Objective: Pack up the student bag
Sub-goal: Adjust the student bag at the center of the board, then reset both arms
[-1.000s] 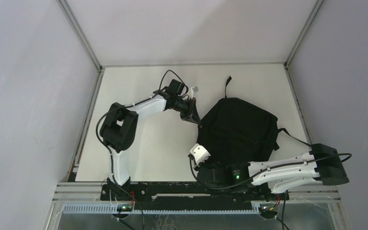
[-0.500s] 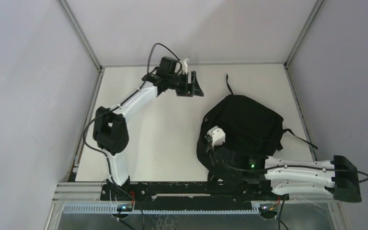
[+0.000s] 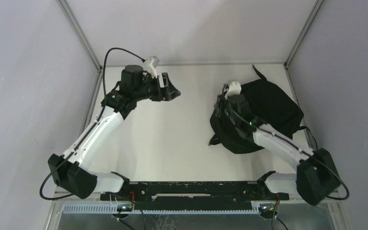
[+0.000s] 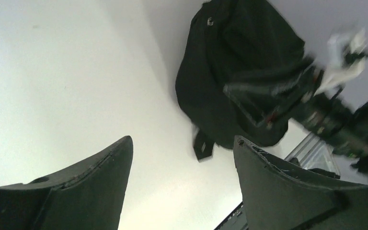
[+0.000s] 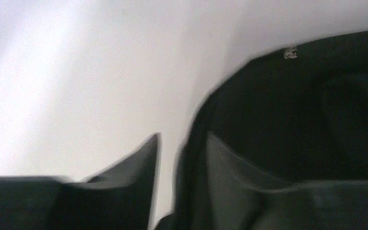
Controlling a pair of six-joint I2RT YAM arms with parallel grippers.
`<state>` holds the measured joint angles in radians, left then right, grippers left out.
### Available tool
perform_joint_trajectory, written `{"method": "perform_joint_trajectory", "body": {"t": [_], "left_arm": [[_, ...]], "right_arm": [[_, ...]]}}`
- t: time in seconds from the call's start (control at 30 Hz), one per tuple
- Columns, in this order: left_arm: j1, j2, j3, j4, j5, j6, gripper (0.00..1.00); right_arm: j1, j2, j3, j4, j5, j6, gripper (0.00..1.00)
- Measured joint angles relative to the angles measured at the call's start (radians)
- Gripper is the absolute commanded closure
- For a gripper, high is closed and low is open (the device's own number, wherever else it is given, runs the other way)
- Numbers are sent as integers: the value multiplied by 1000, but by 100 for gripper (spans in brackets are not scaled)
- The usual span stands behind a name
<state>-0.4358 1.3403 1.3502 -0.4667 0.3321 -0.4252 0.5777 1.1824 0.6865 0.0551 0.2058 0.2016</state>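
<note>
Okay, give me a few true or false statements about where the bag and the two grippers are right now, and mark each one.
1. The left gripper is open with nothing between its fingers. True.
2. The student bag lies on the left half of the table. False: it lies on the right side, toward the far right corner.
3. The right gripper is at the bag's edge. True.
4. The left gripper touches the bag. False: it is apart from the bag, with bare table between them.
</note>
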Motion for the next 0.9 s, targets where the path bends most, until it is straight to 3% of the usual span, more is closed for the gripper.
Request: {"method": "perform_joint_trajectory", "body": {"t": [0.03, 0.1, 0.13, 0.33, 0.57, 0.73, 0.9], "left_arm": [[0, -14, -16, -2, -8, 1, 20], [0, -37, -49, -13, -33, 8, 19], [0, -49, -68, -19, -60, 14, 17], [0, -189, -198, -52, -276, 44, 0], [7, -370, -266, -68, -505, 13, 0], [9, -358, -275, -122, -669, -62, 0], [11, -353, -317, -137, -696, -71, 2]], "right_arm": [[-19, 45, 60, -16, -13, -5, 30], [-44, 118, 195, -37, -43, -11, 3], [-50, 130, 253, -37, -58, -9, 1], [-39, -37, 332, -93, -90, 56, 0], [-42, -361, 323, -347, -15, 130, 0], [-51, -551, 167, -489, 104, 174, 0], [-59, -698, -2, -617, 179, 241, 0]]}}
